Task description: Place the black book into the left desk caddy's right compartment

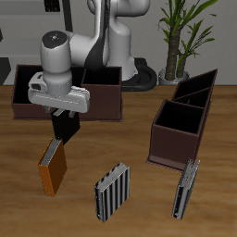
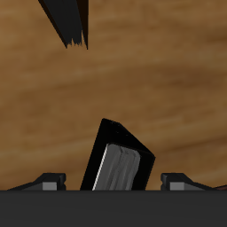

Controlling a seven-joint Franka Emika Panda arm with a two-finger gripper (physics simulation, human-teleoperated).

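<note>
While the pincer (image 1: 62, 135) hangs with jaws apart and empty over the black book, at 9 o'clock on the counter (image 1: 139, 218), the book (image 1: 188, 188) stands on edge just at 6 o'clock of the left desk caddy (image 1: 185, 116). The approach step is judged well under way. A grasp is called for next. The right compartment (image 1: 172, 148) is seen empty.
</note>
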